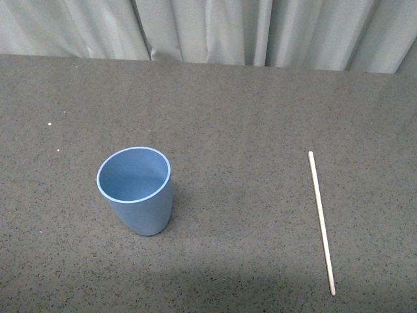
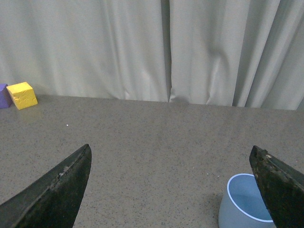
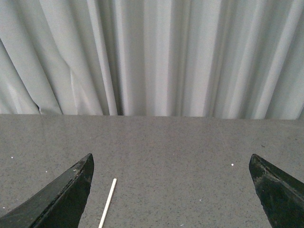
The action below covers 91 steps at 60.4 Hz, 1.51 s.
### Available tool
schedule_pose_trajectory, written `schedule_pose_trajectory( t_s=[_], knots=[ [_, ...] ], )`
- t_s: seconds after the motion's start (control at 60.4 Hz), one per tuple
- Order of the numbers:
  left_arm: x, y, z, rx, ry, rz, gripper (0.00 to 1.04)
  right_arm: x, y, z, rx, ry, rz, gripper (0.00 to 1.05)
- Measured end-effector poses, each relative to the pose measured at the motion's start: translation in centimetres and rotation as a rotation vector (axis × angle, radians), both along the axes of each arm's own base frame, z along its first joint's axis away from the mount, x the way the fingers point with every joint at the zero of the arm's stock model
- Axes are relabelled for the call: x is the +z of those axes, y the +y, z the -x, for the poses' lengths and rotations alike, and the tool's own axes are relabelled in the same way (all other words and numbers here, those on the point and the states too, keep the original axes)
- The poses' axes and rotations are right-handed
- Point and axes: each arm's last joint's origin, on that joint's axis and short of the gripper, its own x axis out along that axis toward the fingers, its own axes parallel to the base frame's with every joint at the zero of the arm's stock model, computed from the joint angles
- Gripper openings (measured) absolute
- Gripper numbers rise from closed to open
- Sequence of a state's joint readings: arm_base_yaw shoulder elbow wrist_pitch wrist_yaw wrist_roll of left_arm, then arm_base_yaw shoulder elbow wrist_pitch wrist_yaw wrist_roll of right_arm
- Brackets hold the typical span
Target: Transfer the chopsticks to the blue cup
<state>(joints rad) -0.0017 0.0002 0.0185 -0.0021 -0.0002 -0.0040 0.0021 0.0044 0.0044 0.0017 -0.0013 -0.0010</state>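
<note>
The blue cup [image 1: 136, 189] stands upright and empty on the dark speckled table, left of centre in the front view. The chopstick [image 1: 321, 221], one thin pale stick, lies flat at the right, running from far to near. Neither gripper shows in the front view. My left gripper [image 2: 171, 156] is open and empty above the table, with the cup [image 2: 243, 204] just inside one finger [image 2: 278, 185]. My right gripper [image 3: 171, 164] is open and empty, and the chopstick's far end [image 3: 108, 201] lies on the table near one finger [image 3: 66, 197].
Pale grey curtains [image 1: 260, 29] hang behind the table's far edge. A yellow block [image 2: 22, 95] and a purple block [image 2: 4, 95] sit far off by the curtain in the left wrist view.
</note>
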Motion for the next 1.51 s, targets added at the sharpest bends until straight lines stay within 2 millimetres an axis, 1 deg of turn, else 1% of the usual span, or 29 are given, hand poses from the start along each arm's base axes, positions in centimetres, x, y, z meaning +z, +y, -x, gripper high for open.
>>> schedule_pose_trajectory(
  t_s=[1.06, 1.093, 1.126, 1.159, 1.193, 1.209, 1.242, 1.325, 1.441, 1.507],
  knots=[
    [0.0, 0.0, 0.0, 0.0, 0.0, 0.0, 0.98, 0.0, 0.0, 0.0, -0.001, 0.0, 0.0, 0.95],
    [0.0, 0.0, 0.0, 0.0, 0.0, 0.0, 0.98, -0.1, 0.0, 0.0, -0.036, 0.029, 0.021, 0.95],
    [0.0, 0.0, 0.0, 0.0, 0.0, 0.0, 0.98, 0.0, 0.0, -0.1, -0.104, 0.095, 0.074, 0.95],
    [0.0, 0.0, 0.0, 0.001, 0.0, 0.0, 0.98, 0.0, 0.0, -0.4, -0.176, 0.176, 0.148, 0.95],
    [0.0, 0.0, 0.0, 0.002, 0.0, 0.0, 0.98, 0.0, 0.0, -0.9, -0.202, 0.245, 0.204, 0.95],
    [0.0, 0.0, 0.0, 0.002, 0.0, 0.0, 0.98, 0.0, 0.0, -1.1, -0.203, 0.262, 0.212, 0.95],
    [0.0, 0.0, 0.0, 0.0, 0.0, 0.0, 0.98, -0.1, 0.0, -2.1, -0.182, 0.344, 0.23, 0.95],
    [0.0, 0.0, 0.0, 0.0, 0.0, 0.0, 0.98, -0.6, 0.5, -5.0, -0.068, 0.52, 0.203, 0.95],
    [0.0, 0.0, 0.0, 0.0, 0.0, 0.0, 0.98, -1.7, 1.2, -7.7, 0.017, 0.656, 0.152, 0.95],
    [0.0, 0.0, 0.0, 0.0, 0.0, 0.0, 0.98, -2.6, 1.9, -9.9, 0.054, 0.749, 0.109, 0.95]
  ],
)
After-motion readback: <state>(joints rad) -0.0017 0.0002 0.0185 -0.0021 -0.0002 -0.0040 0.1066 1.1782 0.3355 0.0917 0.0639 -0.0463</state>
